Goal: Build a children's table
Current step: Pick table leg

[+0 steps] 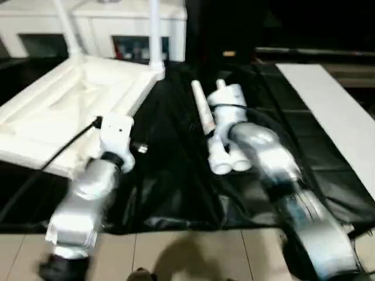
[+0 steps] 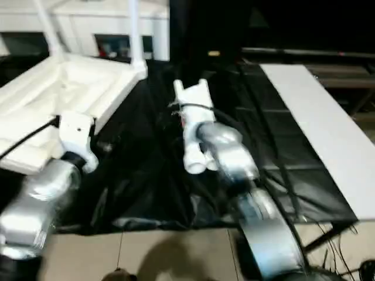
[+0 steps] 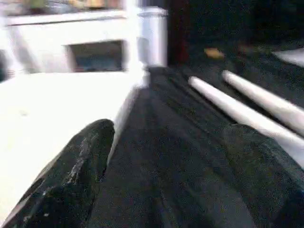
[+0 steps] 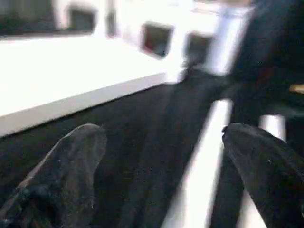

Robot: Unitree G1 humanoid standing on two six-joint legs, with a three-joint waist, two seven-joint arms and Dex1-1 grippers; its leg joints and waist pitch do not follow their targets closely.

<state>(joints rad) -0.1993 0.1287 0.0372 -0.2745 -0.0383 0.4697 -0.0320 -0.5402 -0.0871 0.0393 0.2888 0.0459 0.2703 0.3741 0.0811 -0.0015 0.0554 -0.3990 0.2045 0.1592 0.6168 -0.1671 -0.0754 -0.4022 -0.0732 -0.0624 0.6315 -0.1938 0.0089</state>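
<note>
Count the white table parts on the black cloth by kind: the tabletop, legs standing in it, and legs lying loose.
Tabletop: 1
Legs standing in tabletop: 2
Legs lying loose: 2
Total: 5

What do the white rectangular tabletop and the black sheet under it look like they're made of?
The white rectangular tabletop looks like moulded plastic, matte to slightly glossy: its upturned underside shows raised ribs and rounded edges. The black sheet looks like thin plastic film, shiny, going by its creases and bright glints; coated fabric is possible.

We see our two silver forearms, each ending in a white wrist block, a black cable (image 1: 64,146) trailing from the left.
</note>
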